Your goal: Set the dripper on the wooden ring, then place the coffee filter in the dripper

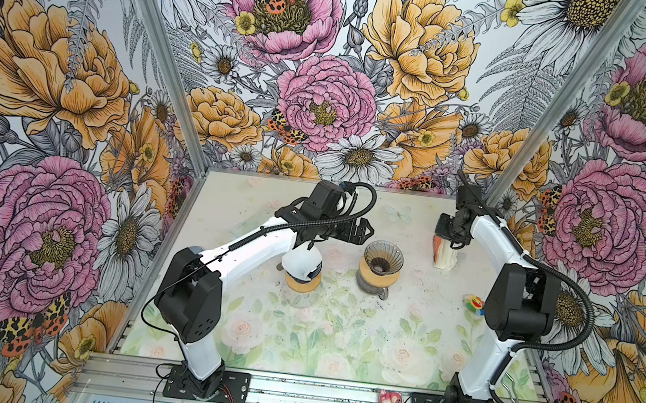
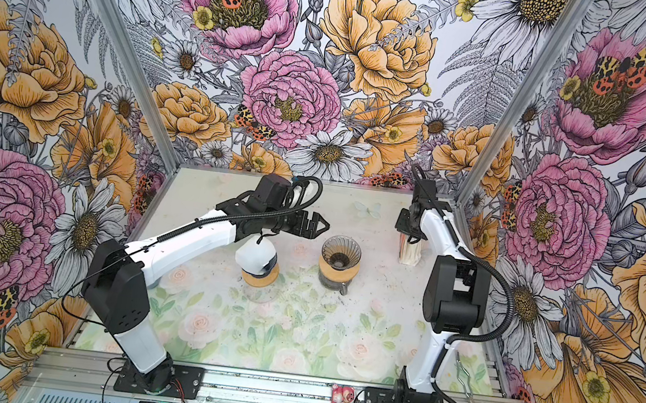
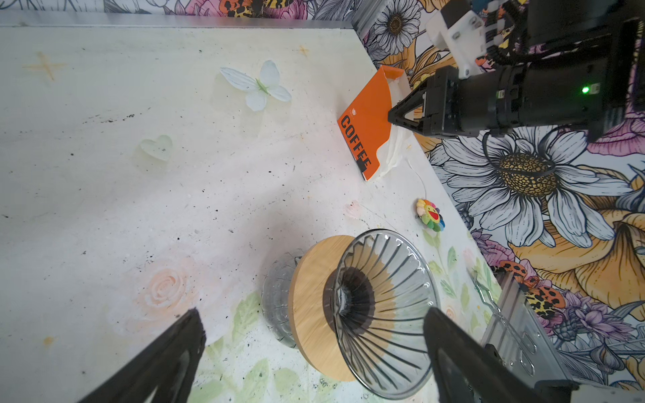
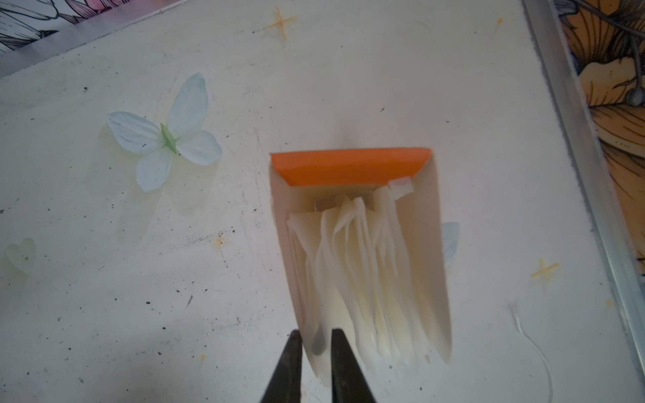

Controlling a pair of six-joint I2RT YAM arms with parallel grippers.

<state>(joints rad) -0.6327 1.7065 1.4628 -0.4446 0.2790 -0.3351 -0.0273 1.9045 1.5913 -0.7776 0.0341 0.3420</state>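
The right gripper (image 4: 316, 333) points down into the open top of the orange box (image 4: 349, 167), which stands on the table (image 4: 104, 314) and carries the word COFFEE on its side. Its jaws stand only a narrow gap apart, and the edge of the outermost coffee filter (image 4: 323, 272) of the white stack runs up between them. Whether they press on the paper cannot be told. The rest of the stack fans out just beside one jaw, inside the box, and the box's pale inner wall runs between the jaws. The left gripper (image 3: 312, 312) hangs with its jaws spread wide, holding nothing. In the left wrist view the glass dripper (image 3: 384, 314) sits by its wooden collar on a glass carafe (image 3: 277, 300), ahead of the jaws and partly between them, its rim near one fingertip. In both top views these jaws hover just beside the dripper's rim, a little above it and well apart from the box. A white cup-like object with a dark marking, on a wooden collar, stands behind the left jaws, under that arm's wrist.
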